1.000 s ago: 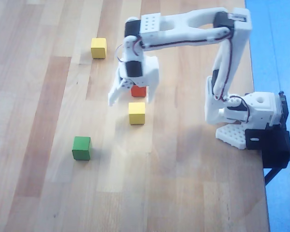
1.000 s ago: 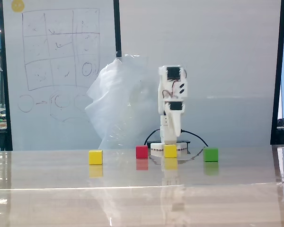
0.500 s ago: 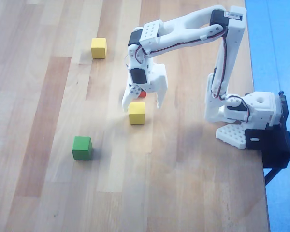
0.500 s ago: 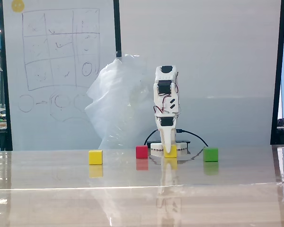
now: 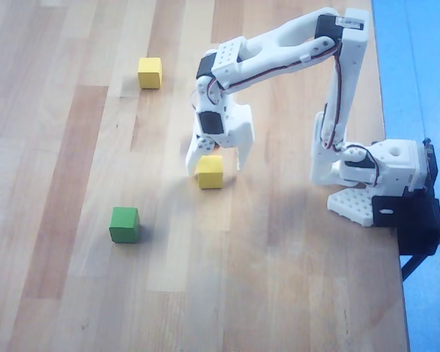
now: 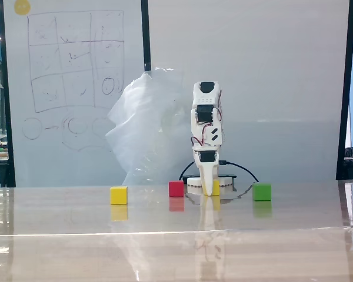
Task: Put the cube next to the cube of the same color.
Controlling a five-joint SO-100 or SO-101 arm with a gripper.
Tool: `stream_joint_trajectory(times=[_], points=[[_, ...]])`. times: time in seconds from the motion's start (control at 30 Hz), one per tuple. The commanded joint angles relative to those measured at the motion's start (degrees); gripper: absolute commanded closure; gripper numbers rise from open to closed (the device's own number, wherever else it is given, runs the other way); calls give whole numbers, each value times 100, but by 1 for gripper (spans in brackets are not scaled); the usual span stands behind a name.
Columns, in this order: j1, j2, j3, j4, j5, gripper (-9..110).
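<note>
One yellow cube (image 5: 210, 173) lies mid-table in the overhead view. My gripper (image 5: 216, 166) is open and lowered over it, one finger on each side of its far half. From the fixed view the gripper (image 6: 207, 189) points straight down and hides most of that cube (image 6: 215, 187). The other yellow cube (image 5: 149, 72) sits alone at the upper left of the overhead view and at the left (image 6: 119, 195) of the fixed view. I cannot tell whether the fingers touch the near cube.
A red cube (image 6: 176, 188) stands just left of the gripper in the fixed view; overhead the gripper body covers it. A green cube (image 5: 124, 224) lies lower left. The arm base (image 5: 381, 172) sits by the table's right edge. A plastic bag (image 6: 147, 129) stands behind.
The gripper has swung from above the red cube towards the near yellow cube and come down around it. The jaws stayed open. No cube moved.
</note>
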Motion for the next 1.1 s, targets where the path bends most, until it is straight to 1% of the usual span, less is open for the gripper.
stream_joint_trajectory(times=[0.0, 0.13, 0.17, 0.2, 0.27, 0.43, 0.53, 0.8, 0.93, 1.07], points=[[35, 35, -193, -132, 211, 77], [35, 44, -765, 70, 448, 100], [26, 62, -984, 193, 466, 103], [18, 132, -1230, 352, 466, 103], [-70, 352, -1784, 861, 457, 99], [-255, 967, -3375, 2294, 431, 102], [-141, 1011, -4245, 2672, 220, 101], [756, -193, -5748, 2268, -1617, 102], [1494, -721, -6293, 1925, -2118, 102], [2171, -1354, -6671, 1441, -2373, 102]])
